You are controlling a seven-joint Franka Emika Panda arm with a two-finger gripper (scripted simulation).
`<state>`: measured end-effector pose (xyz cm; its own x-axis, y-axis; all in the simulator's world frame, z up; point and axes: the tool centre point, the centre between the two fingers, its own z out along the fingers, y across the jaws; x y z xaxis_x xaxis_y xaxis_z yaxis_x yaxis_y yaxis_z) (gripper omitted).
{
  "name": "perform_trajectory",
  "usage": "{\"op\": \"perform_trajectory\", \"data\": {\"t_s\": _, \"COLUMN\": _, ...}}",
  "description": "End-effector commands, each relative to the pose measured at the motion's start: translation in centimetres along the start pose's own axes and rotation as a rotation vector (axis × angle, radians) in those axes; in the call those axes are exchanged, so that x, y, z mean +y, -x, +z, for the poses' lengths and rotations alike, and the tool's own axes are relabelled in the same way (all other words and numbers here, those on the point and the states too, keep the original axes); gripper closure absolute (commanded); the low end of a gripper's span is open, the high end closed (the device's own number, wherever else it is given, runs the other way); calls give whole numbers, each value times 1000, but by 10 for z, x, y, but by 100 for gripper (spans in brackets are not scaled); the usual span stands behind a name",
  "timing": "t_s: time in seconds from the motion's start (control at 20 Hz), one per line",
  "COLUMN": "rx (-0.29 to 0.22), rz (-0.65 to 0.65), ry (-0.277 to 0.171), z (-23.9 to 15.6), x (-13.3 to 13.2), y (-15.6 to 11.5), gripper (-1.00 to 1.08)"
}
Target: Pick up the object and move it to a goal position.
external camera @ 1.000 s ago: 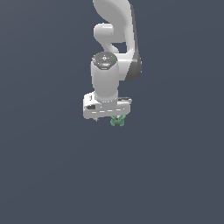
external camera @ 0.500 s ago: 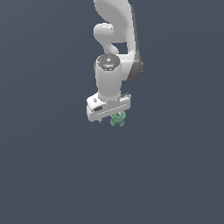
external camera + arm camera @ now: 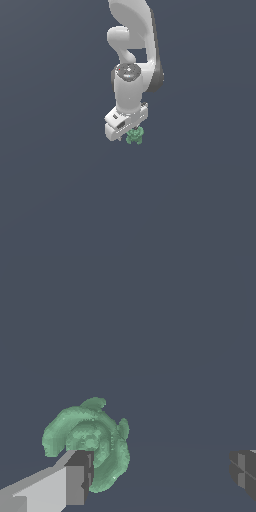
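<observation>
Change since earlier frames: end effector (image 3: 131, 135) rotated about its vertical axis, its white body now lying diagonally in the exterior view; position otherwise near the same, the object beneath it all along.

Item 1, arm. One white Panda arm (image 3: 134, 30), descending from the top of the exterior view, wrist pointing straight down. Posture judged an approach from above, suited to a top grasp.

Item 2, end effector. Released, holding nothing. Wrist view shows the two fingers well apart: one finger (image 3: 75, 481) close in front of the object, the other finger (image 3: 244, 472) far off at the opposite edge. Wide spread judged as readiness to straddle the item.

Item 3, the object (image 3: 134, 135). Small, lumpy, matte green, folded like a rosette (image 3: 90, 438). Lies on the plain dark surface directly below the end effector, showing at the exterior view's right of its body. Not centred between the fingers: it sits against one finger's side, touching or just beside it; contact cannot be told.

Item 4, status. Grasp not yet made; object not lifted. Judgement: rotation serves alignment; recentring likely needed before closing. Goal position not visible.
</observation>
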<state>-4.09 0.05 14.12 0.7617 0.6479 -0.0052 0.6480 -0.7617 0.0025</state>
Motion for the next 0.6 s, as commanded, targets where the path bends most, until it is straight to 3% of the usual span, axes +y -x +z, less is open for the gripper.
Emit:
{"op": "perform_trajectory", "data": {"t_s": 0.0, "rx": 0, "rz": -75, "ry": 0, "z": 3, "x": -5, "y": 1, "gripper": -92}}
{"op": "perform_trajectory", "data": {"t_s": 0.55, "rx": 2, "rz": -401, "ry": -1, "z": 14, "x": -29, "y": 8, "gripper": -92}}
